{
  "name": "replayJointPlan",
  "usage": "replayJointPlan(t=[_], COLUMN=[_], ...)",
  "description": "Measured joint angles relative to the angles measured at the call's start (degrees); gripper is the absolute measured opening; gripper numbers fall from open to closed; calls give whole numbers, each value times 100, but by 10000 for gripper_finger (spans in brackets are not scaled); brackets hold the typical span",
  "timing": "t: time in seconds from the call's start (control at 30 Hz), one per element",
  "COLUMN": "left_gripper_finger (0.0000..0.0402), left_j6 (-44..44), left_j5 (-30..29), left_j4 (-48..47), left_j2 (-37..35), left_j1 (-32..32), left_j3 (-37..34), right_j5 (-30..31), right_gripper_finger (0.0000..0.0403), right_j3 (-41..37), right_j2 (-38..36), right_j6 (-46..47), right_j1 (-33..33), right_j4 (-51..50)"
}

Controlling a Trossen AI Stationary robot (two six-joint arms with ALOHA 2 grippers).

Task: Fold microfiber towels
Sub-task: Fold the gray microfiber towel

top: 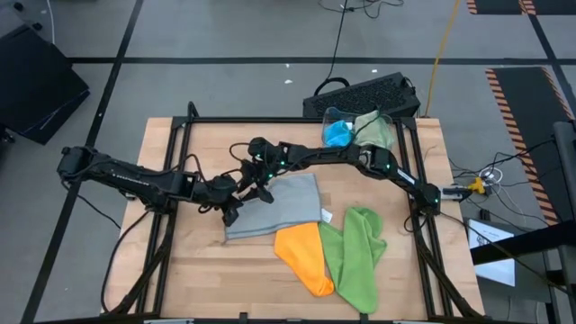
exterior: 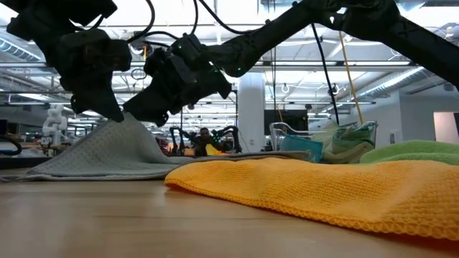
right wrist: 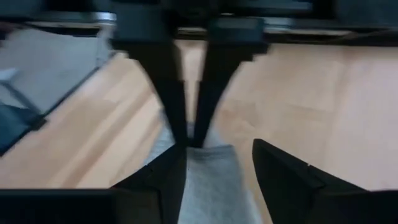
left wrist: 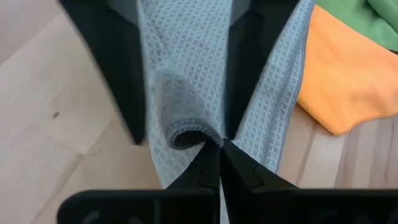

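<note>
A grey microfiber towel [top: 283,209] lies spread at the table's middle, with its left part raised into a peak [exterior: 128,123]. My left gripper [left wrist: 219,144] is shut on that peak. My right gripper [right wrist: 217,152] reaches in from the far right and is open, a finger on either side of the same raised cloth [right wrist: 208,177]. An orange towel [top: 306,256] and a lime green towel [top: 358,252] lie on the table near the front. Blue [top: 337,133] and sage green [top: 376,130] towels sit in a clear bin. My left gripper pinches a rounded fold [left wrist: 189,135] of the grey towel between its two fingertips, slanting down from the table's left. The fold is lifted off the table, and the towel slopes down from it to the part that lies flat [exterior: 86,166]. My right gripper: I cannot tell whether its fingers [right wrist: 163,177] touch the cloth between them.
The clear bin [top: 326,115] stands at the far right of the table, with a bulky black box [top: 364,94] behind it. Bare wood [top: 189,261] lies to the near left. The table's dark frame rails [top: 171,144] run along its edges.
</note>
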Motion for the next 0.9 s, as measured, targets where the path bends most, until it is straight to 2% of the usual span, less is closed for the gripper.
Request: replayJointPlan(t=[0.1,0.27,0.5,0.6,0.73,0.9], left_gripper_finger=[1,2,3,13,60,148], left_j6=[-1,0,-148,-686,-1769,-2578], left_j5=[0,-3,-92,150,1127,1558], left_j4=[0,7,-13,-77,-963,-1360], left_j2=[0,0,2,2,2,-148], left_j1=[-40,-112,-154,-152,-129,-552], left_j3=[0,0,-7,-6,-11,-11], right_j5=[-356,-205,-212,-200,86,132], right_gripper_finger=[154,125,33,6,5,3], right_j3=[2,-144,-381,-393,-398,-398], right_j2=[47,50,50,50,50,32], right_j6=[182,241,373,369,369,412], right_j1=[14,60,88,117,163,173], right_j4=[-25,166,282,299,332,339])
